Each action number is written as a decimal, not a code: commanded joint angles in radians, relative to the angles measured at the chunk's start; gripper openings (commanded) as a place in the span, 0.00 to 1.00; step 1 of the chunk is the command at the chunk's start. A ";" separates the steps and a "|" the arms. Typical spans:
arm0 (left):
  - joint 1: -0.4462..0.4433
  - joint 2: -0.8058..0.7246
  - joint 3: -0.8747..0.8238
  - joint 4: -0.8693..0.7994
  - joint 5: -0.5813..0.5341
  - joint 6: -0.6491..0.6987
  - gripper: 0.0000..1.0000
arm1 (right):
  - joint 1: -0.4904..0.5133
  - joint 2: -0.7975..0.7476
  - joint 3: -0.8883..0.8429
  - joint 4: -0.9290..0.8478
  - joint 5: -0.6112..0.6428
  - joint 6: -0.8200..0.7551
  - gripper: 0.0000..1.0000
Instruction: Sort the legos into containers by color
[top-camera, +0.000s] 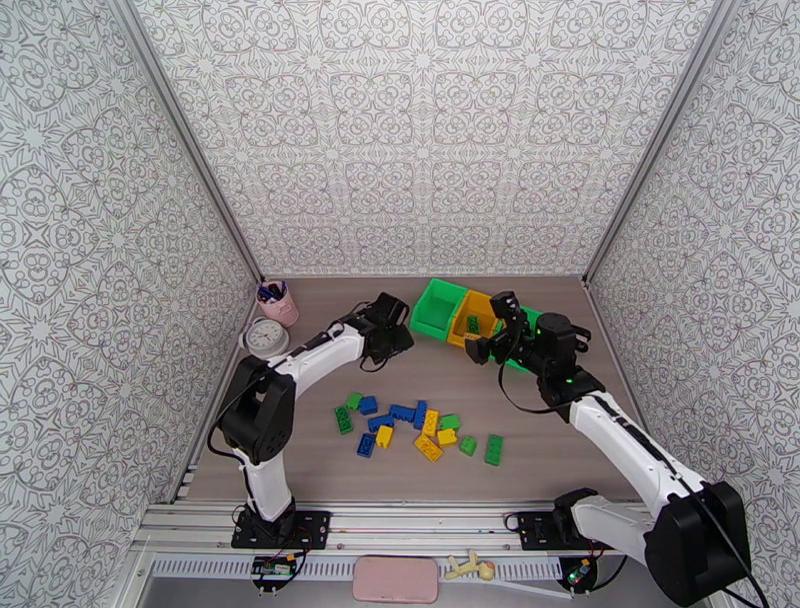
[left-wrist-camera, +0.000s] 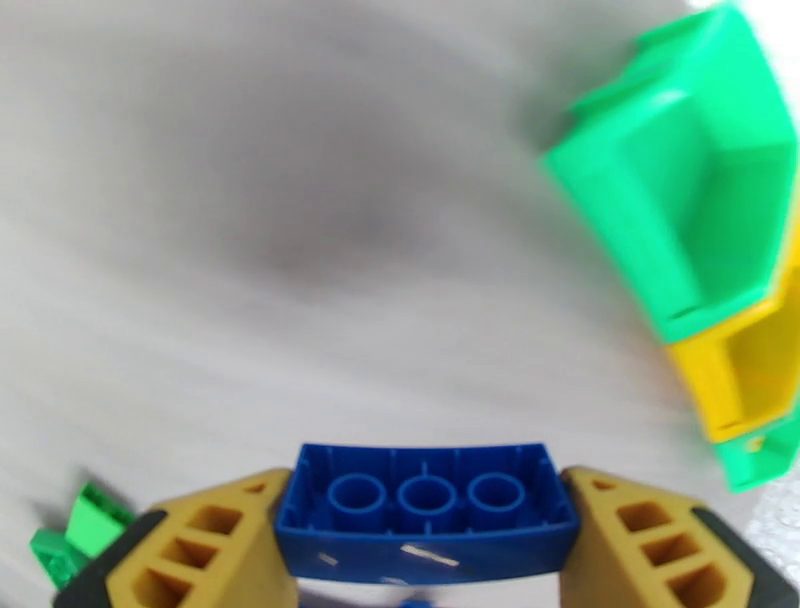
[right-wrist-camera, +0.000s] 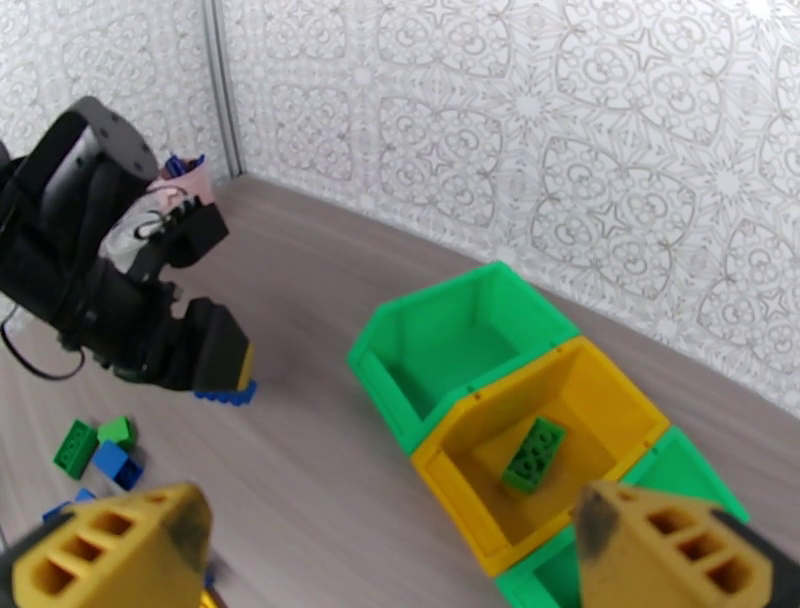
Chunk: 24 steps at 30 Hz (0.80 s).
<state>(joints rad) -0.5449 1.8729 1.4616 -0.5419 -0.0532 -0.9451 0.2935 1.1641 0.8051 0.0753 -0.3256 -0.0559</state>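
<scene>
Left hand (left-wrist-camera: 430, 520): closed on a blue brick (left-wrist-camera: 425, 495), clamped by its short ends, underside toward the wrist camera
Brick axis: long axis is laid across the jaws, finger to finger
Right hand (right-wrist-camera: 392, 515): spread wide and empty, held above the desk (top-camera: 320, 470) just beside the containers (top-camera: 440, 305)
Containers: three joined bins at the far side of the desk, namely first green bin (right-wrist-camera: 455, 345), yellow bin (right-wrist-camera: 610, 395), second green bin (right-wrist-camera: 685, 465)
Deciding relation: the row is found ahead and to the right of the left hand; the first green bin is nearest, close by but not under the brick
Nearer arm: the yellow bin is reached sooner by the right hand, but the load is carried by the left
Next move, judged: a short carry toward the row is required before release; no blue bin is provided, so the target cannot be determined
Remaining legos (top-camera: 420, 428): a loose cluster is spread on the desk near the arm bases
Hard to read: left wrist view is blurred; the second green bin is cut off there and partly covered by the right arm in the top view
</scene>
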 joint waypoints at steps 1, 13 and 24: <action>0.002 0.046 0.106 0.140 0.039 0.039 0.64 | 0.006 -0.019 -0.022 0.027 0.019 0.022 1.00; 0.005 0.383 0.559 0.145 0.056 -0.057 0.64 | 0.004 -0.046 -0.032 0.007 0.041 0.007 1.00; -0.009 0.604 0.835 0.116 0.071 -0.235 0.64 | 0.002 -0.068 -0.045 -0.001 0.061 -0.008 0.99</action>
<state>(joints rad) -0.5480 2.4496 2.2276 -0.3950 0.0078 -1.1080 0.2935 1.1187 0.7734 0.0811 -0.2874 -0.0528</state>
